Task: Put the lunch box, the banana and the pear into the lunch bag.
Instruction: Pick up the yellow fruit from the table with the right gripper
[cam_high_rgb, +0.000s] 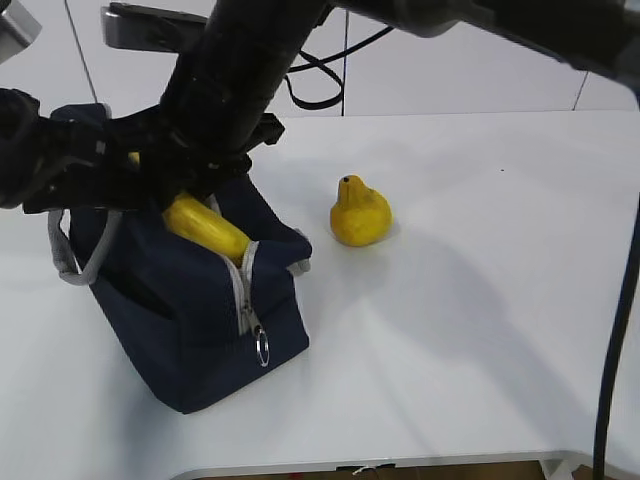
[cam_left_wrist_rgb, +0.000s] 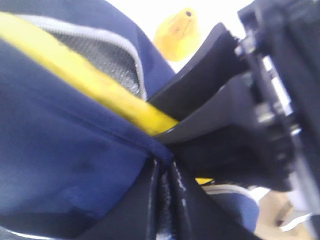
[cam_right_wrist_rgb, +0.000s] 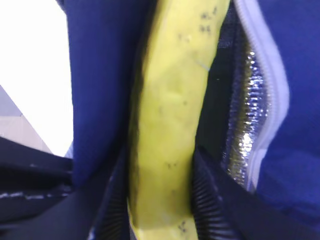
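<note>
Exterior view: you have the banana (cam_high_rgb: 205, 228) half into the lunch bag (cam_high_rgb: 190, 300), its lower end resting across the open zipper mouth, while the pear (cam_high_rgb: 361, 212) sits on the table (cam_high_rgb: 480, 300) well apart to the right.
Step in hand: by my reading, you are loading the banana; the pear is yet to go in, and no lunch box shows in any view, so you cannot tell from here whether it is already inside.
Right gripper (cam_right_wrist_rgb: 160, 200): in the right wrist view your fingers (cam_right_wrist_rgb: 210, 195) stand partly apart and are clamped on the banana, one ribbed pad on each side.
Left gripper (cam_left_wrist_rgb: 162, 175): in the left wrist view your jaws are pinched together on the navy fabric at the bag's rim, holding the mouth open.
Next move: you likely need to lower and tilt the banana past the zipper into the silver lining, then let go, keeping the left pinch so the opening does not collapse.
</note>
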